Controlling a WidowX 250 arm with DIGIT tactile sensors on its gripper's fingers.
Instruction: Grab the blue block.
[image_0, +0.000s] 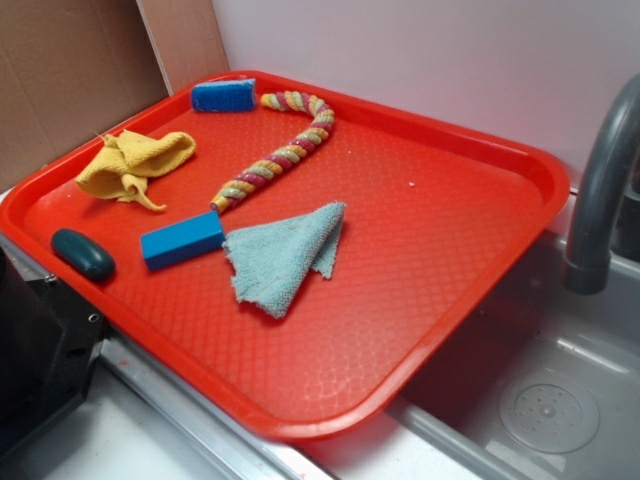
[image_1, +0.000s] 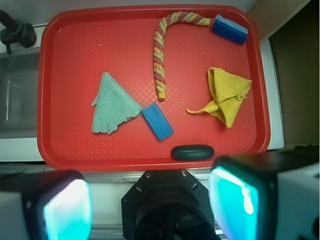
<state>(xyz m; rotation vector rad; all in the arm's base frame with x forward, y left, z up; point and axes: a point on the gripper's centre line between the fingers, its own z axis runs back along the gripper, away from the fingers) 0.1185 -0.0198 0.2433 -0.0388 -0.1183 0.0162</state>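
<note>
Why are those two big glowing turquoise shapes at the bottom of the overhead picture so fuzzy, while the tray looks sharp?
In the wrist view, the gripper's fingers sit close to the lens, so they blur and glow, while the red tray and blue block stay crisp. In the exterior view, lighting is soft and even, with faint shadows.

The exterior view is brightly and fairly evenly lit, the wrist view less so. In the exterior view the red tray (image_0: 440, 230) shows soft sheen on the rim nearest the tap (image_0: 600, 200), and shadows beside the things on it are faint and short. The tap itself is slightly soft. In the wrist view the tray (image_1: 70, 75) is sharp, while the end effector (image_1: 150, 205) fingers (image_1: 235, 200) below it are blurred, glowing cyan.
</note>
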